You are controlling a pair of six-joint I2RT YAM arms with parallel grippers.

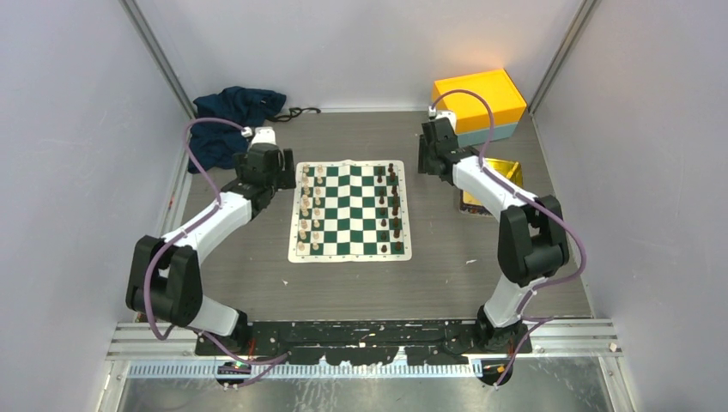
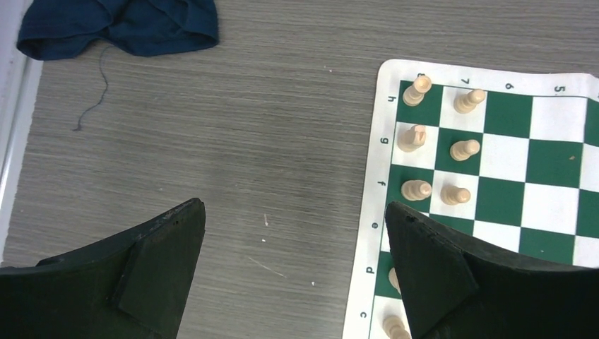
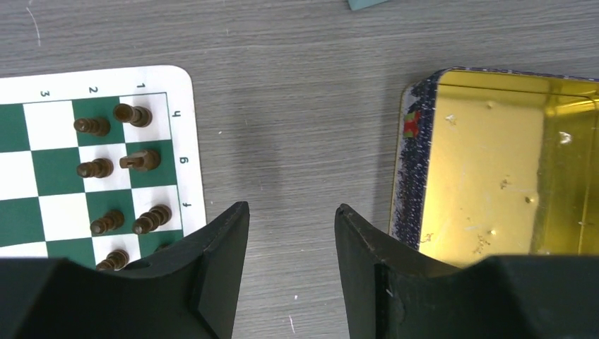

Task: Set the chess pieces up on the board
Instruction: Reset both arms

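Top view: board (image 1: 349, 210) lies flat mid-table, btw the two arms. Chess pieces stand in two files per side: cream-white pieces (image 1: 310, 210) along the left edge, dark pieces (image 1: 391, 206) along the right. Too small here to count or check each type. Left gripper (image 1: 276, 174) hangs just off the board's far-left corner. Right gripper (image 1: 427, 159) hangs off the far-right corner, near the gold tin (image 1: 502, 172). Orange and teal box (image 1: 481, 101) and blue cloth (image 1: 233, 116) sit at the back, well apart from the board.

Left wrist: fingers (image 2: 162, 261) spread wide, nothing btw them, over bare table (image 2: 247, 141) just beside the board's lettered edge. About eight cream pieces in view, all upright, one per square.

Right wrist: jaws apart, gap empty, over bare table btw the board edge and the tin. Visible part of the tin holds no pieces. Dark pieces nearby stand in pairs. One, prob. a knight (image 3: 138, 161), reads oddly from this angle; can't tell if it's tilted.

Handling, as a guess: pieces look light, rigid, smooth and narrow-based, so easy to tip. Pinch at the neck or head from straight above w/ a narrow opening, since neighbours stand close. Board looks like a thin mat and could slide or curl if nudged. Setup looks about done.
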